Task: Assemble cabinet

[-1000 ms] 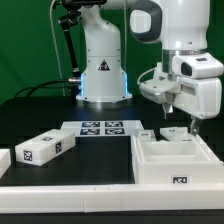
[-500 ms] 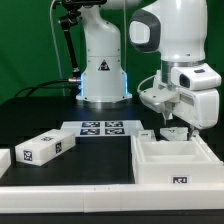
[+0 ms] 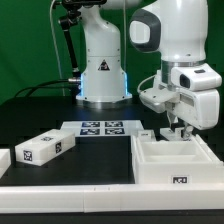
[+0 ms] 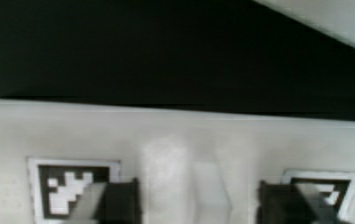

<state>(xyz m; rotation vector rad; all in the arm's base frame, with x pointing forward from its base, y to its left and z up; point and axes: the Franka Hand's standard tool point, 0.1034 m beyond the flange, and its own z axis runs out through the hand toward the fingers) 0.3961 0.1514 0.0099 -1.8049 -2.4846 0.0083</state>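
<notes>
- Arm: white Franka robot arm (image 3: 170, 40) reaches down on the exterior view's right, over the far side of the black table (image 3: 30, 115).
- Gripper (image 3: 176, 127): points straight down, low over a small white tagged block (image 3: 171, 134).
- Gripper state: closing. In the wrist view the two dark fingers (image 4: 106, 200) stand apart with a clear gap between them. The white top of the small block (image 4: 174, 130) runs between them and past them on both sides. Contact with the block cannot be confirmed.
- Tags: two black-and-white square tags (image 4: 67, 185) lie on the block's top face, one beside each finger.
- Task item: large white boxy plastic cabinet body (image 3: 160, 172) sits at the front of the table on the exterior view's right, open compartments facing up and one small tag on its front wall. The small block is at its far edge, just behind it.
- Loose part: long white rectangular block with tags (image 3: 45, 147) lies at the exterior view's left, well apart from the cabinet body.
- Marker board (image 3: 103, 128): flat on the table between the two, in front of the arm's base.
</notes>
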